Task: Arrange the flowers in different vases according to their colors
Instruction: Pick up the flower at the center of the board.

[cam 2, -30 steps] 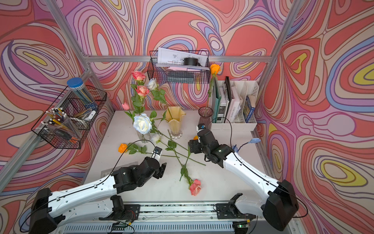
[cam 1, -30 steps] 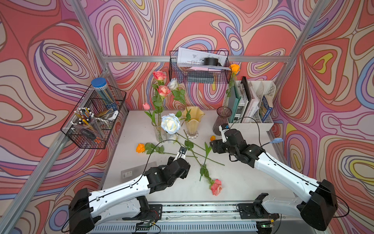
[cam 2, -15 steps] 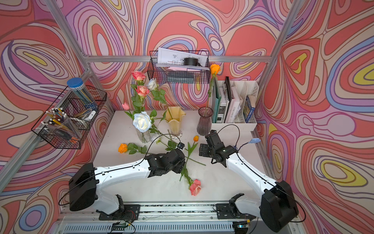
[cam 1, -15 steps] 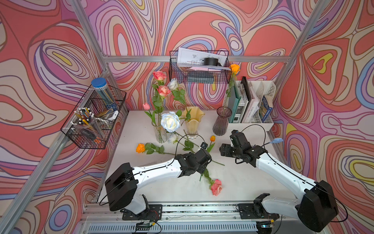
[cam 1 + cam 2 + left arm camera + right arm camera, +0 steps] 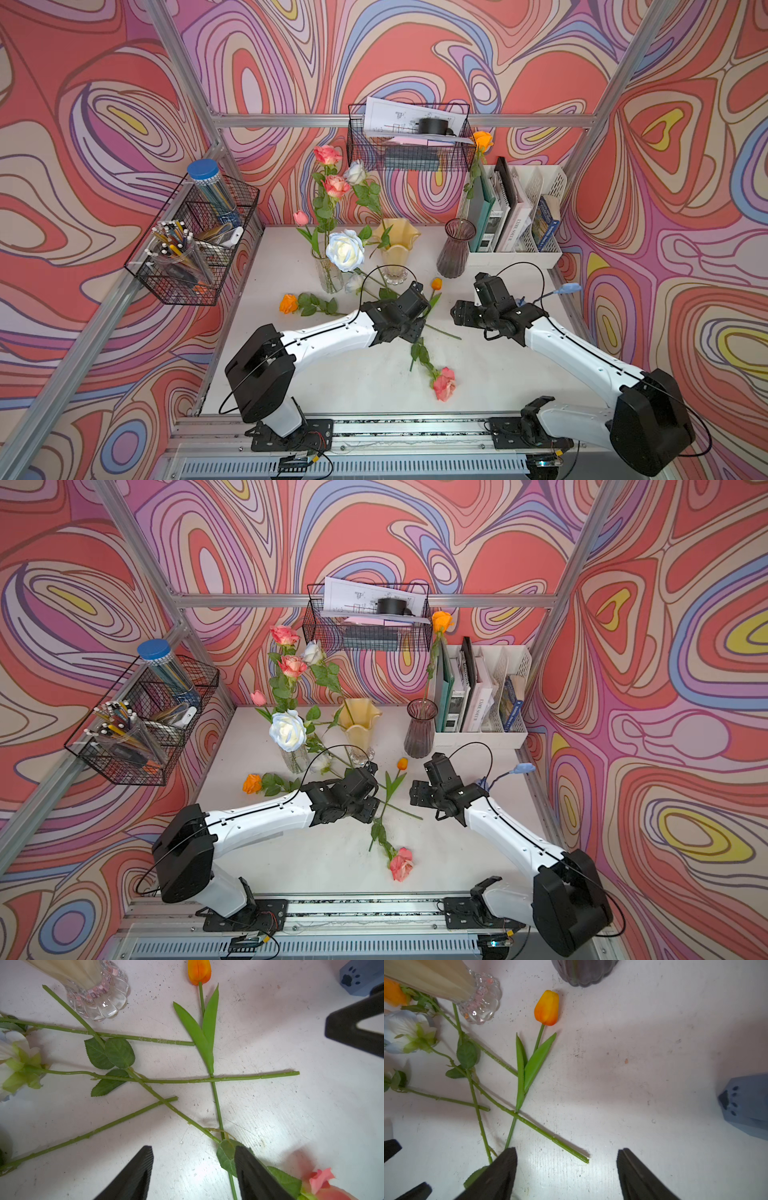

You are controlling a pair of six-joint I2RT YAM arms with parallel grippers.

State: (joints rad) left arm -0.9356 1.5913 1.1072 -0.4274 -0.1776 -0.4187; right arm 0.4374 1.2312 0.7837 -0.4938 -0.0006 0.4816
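Orange long-stemmed tulip (image 5: 436, 284) lies stem-end toward the left gripper (image 5: 193, 1148), which is spread wide and empty. The right gripper (image 5: 567, 1149) is also spread and empty, just beside it.

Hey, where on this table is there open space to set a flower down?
Bare table lies along the near edge, between the left arm and the loose pink rose, and again between that rose and the right arm. Crowded: crossed stems before the yellow vase, around the left end effector.
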